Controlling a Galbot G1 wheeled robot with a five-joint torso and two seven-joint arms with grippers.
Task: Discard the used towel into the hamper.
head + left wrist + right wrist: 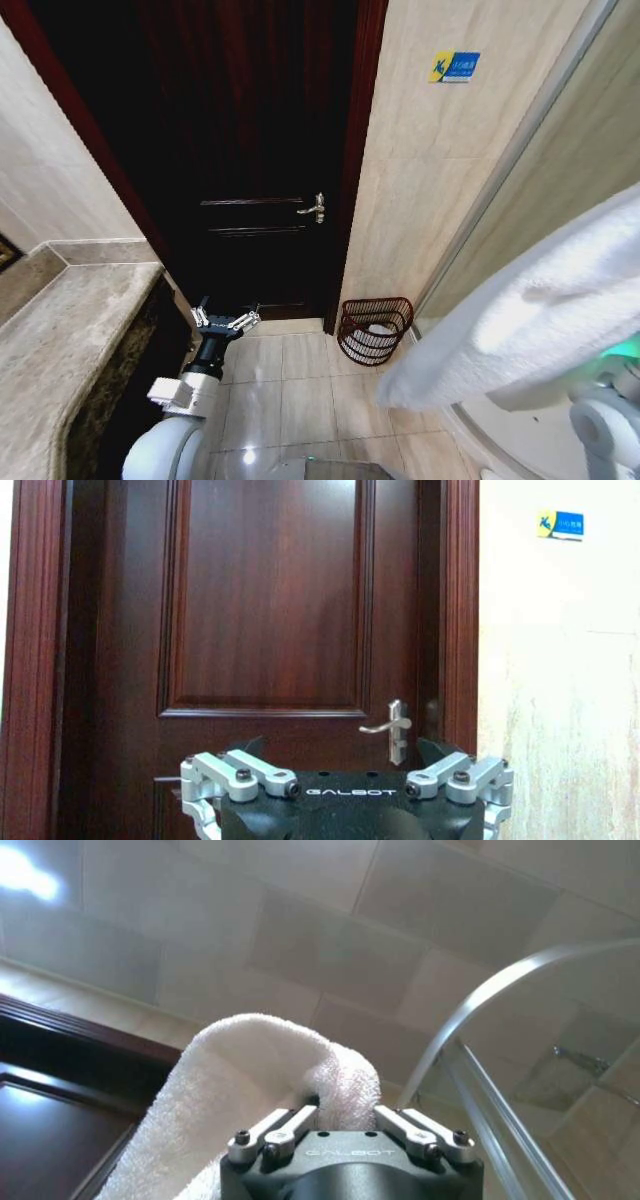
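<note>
Head view: the tall dark reddish-brown wooden door [255, 160] is the biggest thing, and it stands shut in its frame. On the robot's left of the door runs the long brown-grey stone worktop [70, 330]. Below the door lies the pale tiled floor [290, 385].

To the right of the door, nearer the robot and high up, hangs the big fluffy white towel [530, 310]. In the right wrist view the towel [250, 1080] is folded over the right gripper [345, 1129], and its jaws are pinched on the cloth.

The small round dark reddish-brown wire hamper [374, 330] stands on the floor just to the right of the door, close against the pale wall. Something white lies inside it. The towel is well apart from the hamper, up in the air.

The left gripper [225, 322] hangs low in front of the door, near its bottom left corner. In the left wrist view the left gripper [345, 769] has its jaws spread wide and holds nothing.

The little silver door handle [313, 209] sits on the door's right edge. A small blue and yellow sticker [454, 67] is on the wall to the right of the door, high up.
</note>
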